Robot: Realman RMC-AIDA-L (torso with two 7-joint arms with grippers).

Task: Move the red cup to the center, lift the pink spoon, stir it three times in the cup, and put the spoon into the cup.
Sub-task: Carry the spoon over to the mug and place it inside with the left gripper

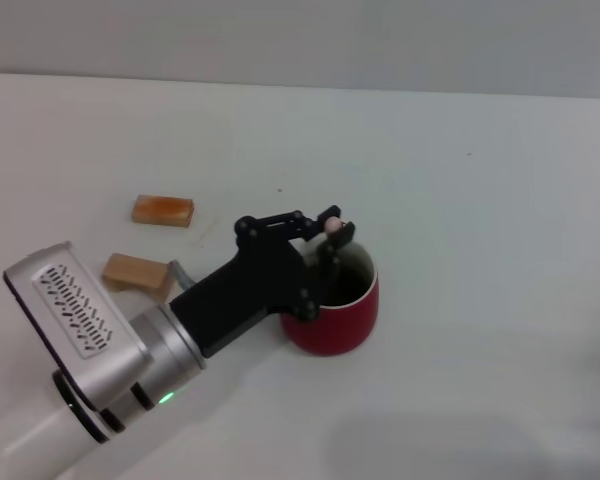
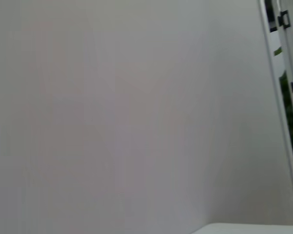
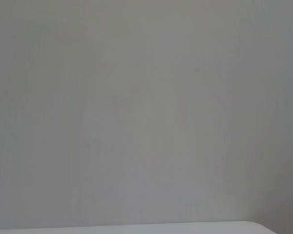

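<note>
The red cup (image 1: 338, 310) stands on the white tabletop near the middle of the head view, white inside with dark liquid. My left gripper (image 1: 330, 232) hangs over the cup, shut on the pink spoon (image 1: 332, 224). Only the spoon's pale pink handle end shows between the fingers; its neck reaches down into the cup and the bowl is hidden. The right gripper is out of view. Both wrist views show a plain wall and a strip of table edge; the left one also shows a window frame with greenery at the right.
Two tan wooden blocks lie left of the cup: one (image 1: 163, 210) farther back, another (image 1: 137, 272) close beside my left arm. The white table (image 1: 480, 200) stretches to the right and behind the cup.
</note>
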